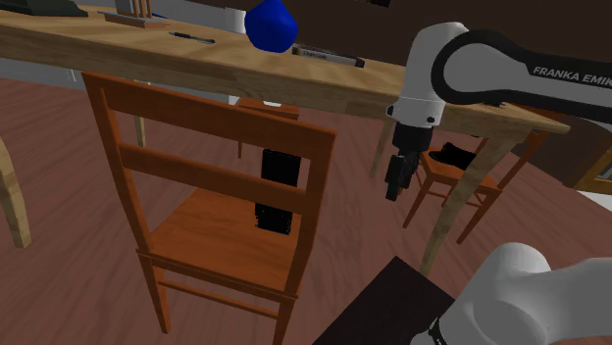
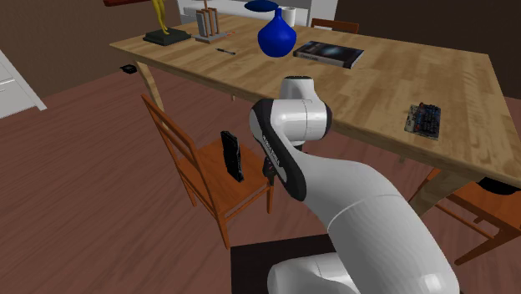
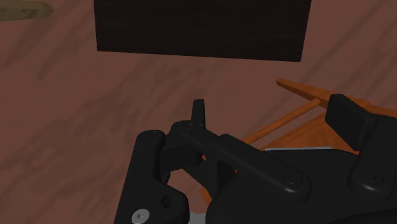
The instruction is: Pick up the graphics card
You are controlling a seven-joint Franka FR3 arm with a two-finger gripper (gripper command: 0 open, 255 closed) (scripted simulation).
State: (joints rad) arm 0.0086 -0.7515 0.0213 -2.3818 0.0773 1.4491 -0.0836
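The gripper [image 1: 393, 191] hangs pointing down at the end of the white arm [image 1: 461, 64], below the counter's [image 1: 147, 54] front edge and over the floor [image 1: 59, 284], in the gap between two wooden chairs; whether it is open or closed I cannot tell, as the black hand reads as one dark mass, but nothing hangs from it and it touches nothing. To the shoulder view's left, apart from it, is the nearer chair [image 1: 211, 116], and on its seat stands a slim black slab that I take to be the graphics card [image 1: 280, 165], set on its short end with its broad faces upright, seen there through the slats of the chair's back. Standing so, it offers a thin body the gripper could span, yet it looks easy to tip, and the back closes off one side of the seat, so I judge the low wrist suits a reach in from the open side, under the counter's edge; that reach is not yet made. Further out, the counter carries a blue vase [image 1: 272, 24], a dark book [image 2: 330, 53] and a small circuit board [image 2: 424, 119] near its edge, the second chair [image 1: 446, 176] sits by the counter's leg, and the black stand [image 1: 392, 299] is at the arm's foot
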